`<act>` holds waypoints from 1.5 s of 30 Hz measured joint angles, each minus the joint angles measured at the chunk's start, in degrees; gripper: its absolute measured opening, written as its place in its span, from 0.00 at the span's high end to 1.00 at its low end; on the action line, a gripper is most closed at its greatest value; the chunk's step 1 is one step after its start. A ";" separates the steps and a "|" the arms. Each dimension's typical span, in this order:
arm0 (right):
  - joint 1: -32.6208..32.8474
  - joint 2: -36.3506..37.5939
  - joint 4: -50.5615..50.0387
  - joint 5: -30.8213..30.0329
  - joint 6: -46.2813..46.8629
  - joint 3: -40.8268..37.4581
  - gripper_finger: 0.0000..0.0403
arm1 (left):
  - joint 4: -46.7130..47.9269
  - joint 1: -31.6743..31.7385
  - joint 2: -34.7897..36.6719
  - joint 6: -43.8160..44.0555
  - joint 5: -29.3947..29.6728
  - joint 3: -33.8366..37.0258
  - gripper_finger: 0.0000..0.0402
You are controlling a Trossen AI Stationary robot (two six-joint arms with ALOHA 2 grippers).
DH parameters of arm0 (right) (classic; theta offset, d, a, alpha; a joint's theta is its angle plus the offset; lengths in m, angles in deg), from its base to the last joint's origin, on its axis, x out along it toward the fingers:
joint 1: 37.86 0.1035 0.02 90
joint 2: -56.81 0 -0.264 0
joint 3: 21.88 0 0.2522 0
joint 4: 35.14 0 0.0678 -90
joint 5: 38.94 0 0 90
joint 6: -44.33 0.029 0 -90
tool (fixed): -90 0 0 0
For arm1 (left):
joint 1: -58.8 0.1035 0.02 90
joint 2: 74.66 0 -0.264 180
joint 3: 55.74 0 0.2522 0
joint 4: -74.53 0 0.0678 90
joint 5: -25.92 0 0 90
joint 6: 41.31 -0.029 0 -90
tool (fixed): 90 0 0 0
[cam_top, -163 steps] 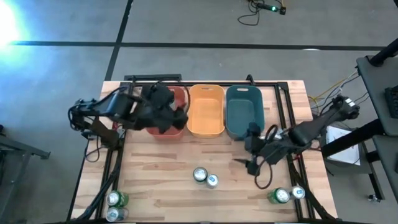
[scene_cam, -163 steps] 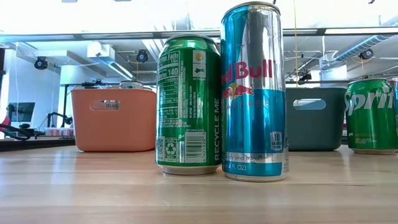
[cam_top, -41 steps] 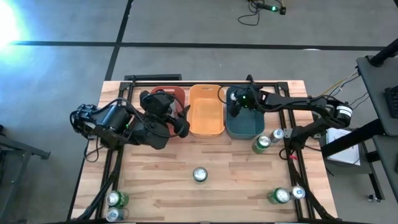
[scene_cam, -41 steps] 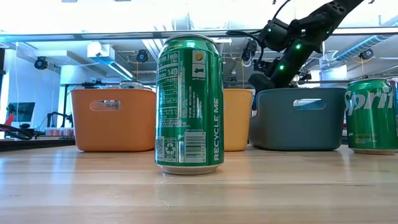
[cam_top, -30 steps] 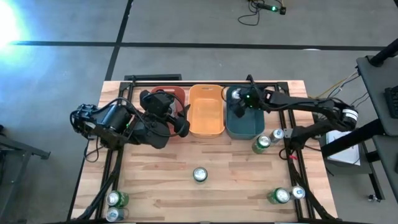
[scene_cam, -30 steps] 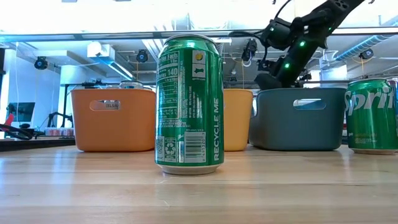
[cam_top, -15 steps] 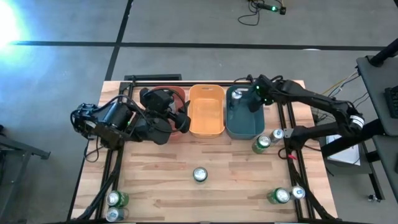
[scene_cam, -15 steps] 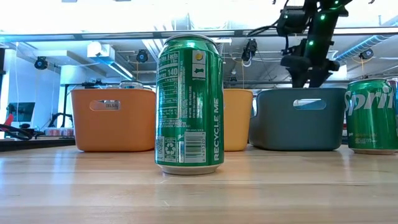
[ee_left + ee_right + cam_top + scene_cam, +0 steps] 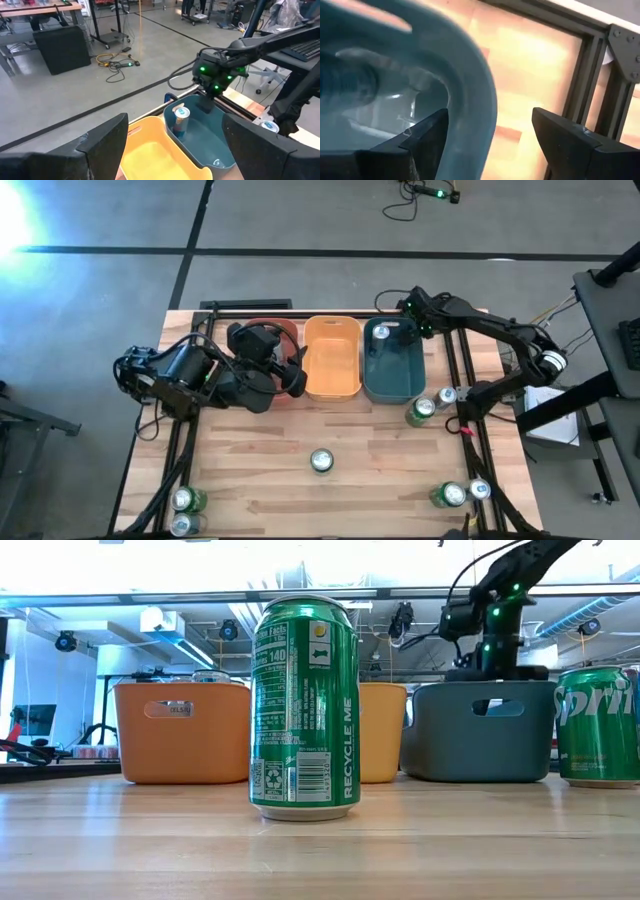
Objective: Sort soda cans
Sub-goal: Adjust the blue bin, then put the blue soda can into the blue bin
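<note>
Soda cans: one pale blue can (image 9: 381,333) stands upright in the teal tub (image 9: 395,385); a green can (image 9: 321,461) stands mid-desk. Right gripper (image 9: 413,313) hovers at the tub's far rim, fingers spread, empty. Left gripper (image 9: 292,376) waits by the red tub (image 9: 282,326), fingers spread.

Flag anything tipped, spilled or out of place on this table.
Nothing stands out. The blue can stands upright in the teal tub; the other cans on the table look upright too.
</note>
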 joint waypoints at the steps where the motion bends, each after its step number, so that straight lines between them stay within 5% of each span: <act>1: -0.45 -0.44 0.51 -0.20 -0.04 0.35 0.30 | 0.00 0.00 0.00 -0.10 -0.01 0.00 0.24; 32: -4.32 -2.88 2.51 -3.51 -0.46 2.75 0.27 | 0.95 0.01 0.00 -1.74 -0.03 0.00 0.24; 42: -0.42 7.60 -2.97 -3.77 -5.61 7.10 0.18 | 1.87 -1.71 0.01 -2.83 3.03 0.00 0.24; 45: 4.59 12.87 -5.76 -3.61 -7.23 7.92 0.16 | 2.92 -2.23 0.02 -3.49 -0.41 0.00 0.24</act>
